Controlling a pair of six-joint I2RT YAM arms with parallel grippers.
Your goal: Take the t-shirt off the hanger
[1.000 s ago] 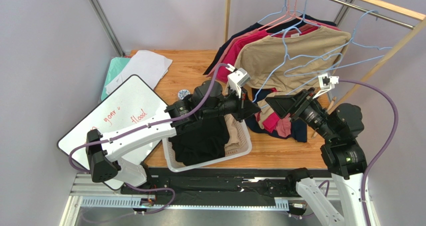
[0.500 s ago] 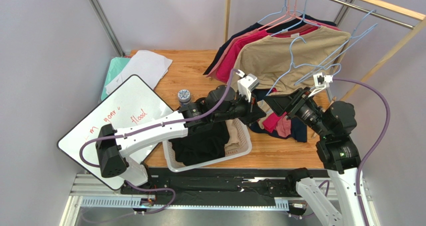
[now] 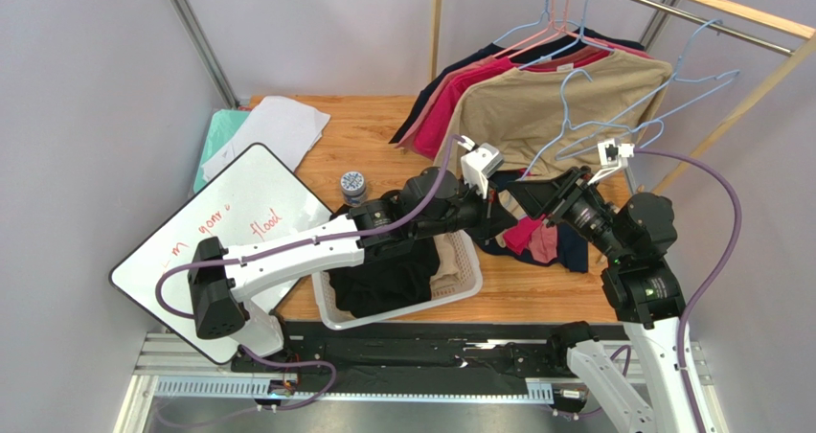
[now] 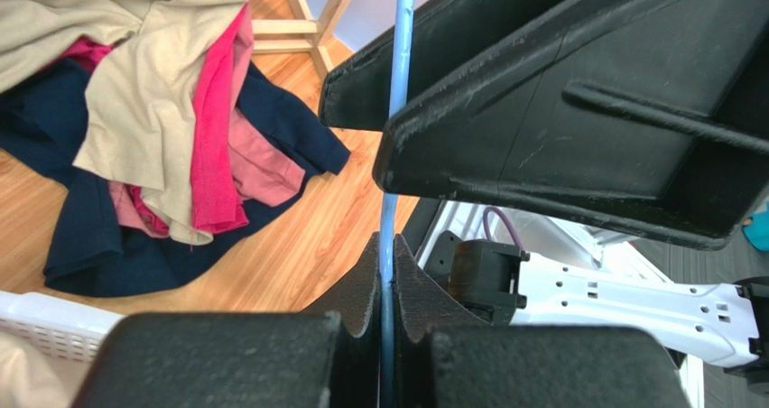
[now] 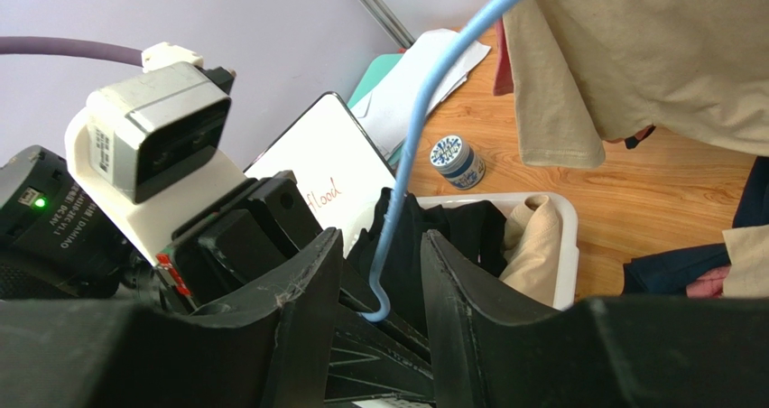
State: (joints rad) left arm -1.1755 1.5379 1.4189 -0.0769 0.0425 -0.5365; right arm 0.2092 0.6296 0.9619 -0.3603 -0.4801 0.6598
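Blue wire hanger (image 4: pixel 400 65) pinched tight in the left gripper (image 4: pixel 386 277); right gripper (image 5: pixel 381 250) half-open, fingers straddling the same wire. Tan t-shirt (image 3: pixel 536 107) hangs from the rail (image 3: pixel 709 16), behind both grippers.

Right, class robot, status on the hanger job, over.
Left gripper shut on blue hanger. Right gripper open, jaws straddling its wire. Hanger looks bare. No obstruction seen.

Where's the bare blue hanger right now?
Top view, right of centre, in front of the tan shirt: the blue hanger is pinched in the left gripper and runs through the open right gripper.
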